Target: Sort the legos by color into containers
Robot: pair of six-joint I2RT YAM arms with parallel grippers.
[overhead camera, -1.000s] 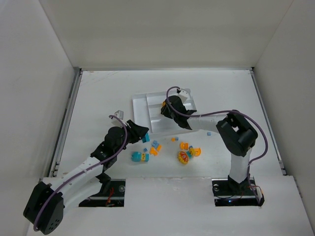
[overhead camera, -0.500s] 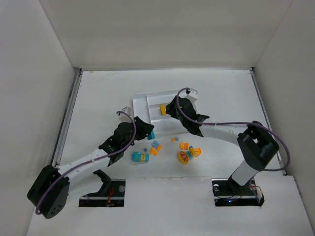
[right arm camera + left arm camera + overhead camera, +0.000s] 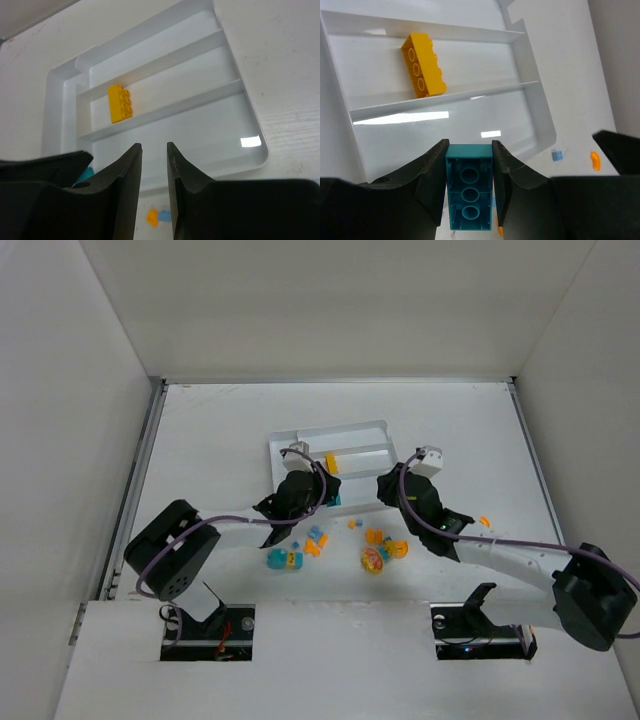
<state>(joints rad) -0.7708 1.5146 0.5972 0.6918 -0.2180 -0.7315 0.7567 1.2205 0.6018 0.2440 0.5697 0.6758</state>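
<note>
The white tray (image 3: 362, 430) lies at mid-table with one yellow brick (image 3: 331, 462) in a middle long section. My left gripper (image 3: 324, 498) is shut on a teal brick (image 3: 334, 501) and holds it at the tray's near edge. In the left wrist view the teal brick (image 3: 469, 187) sits between the fingers, underside up, before the tray (image 3: 532, 95) and yellow brick (image 3: 423, 71). My right gripper (image 3: 386, 490) is just off the tray's near right corner. In the right wrist view (image 3: 154, 165) its jaws stand a narrow gap apart with nothing between them.
Loose legos lie on the table near the arms: a teal piece (image 3: 277, 560), orange pieces (image 3: 312, 547) (image 3: 373, 536), a yellow round piece (image 3: 375, 560), a light blue piece (image 3: 316, 533). A small orange piece (image 3: 484, 521) lies apart at the right.
My left gripper carried the teal brick up and right to the tray's near edge. My right gripper drew back from over the tray, toward the right; the yellow brick now shows in the tray.
</note>
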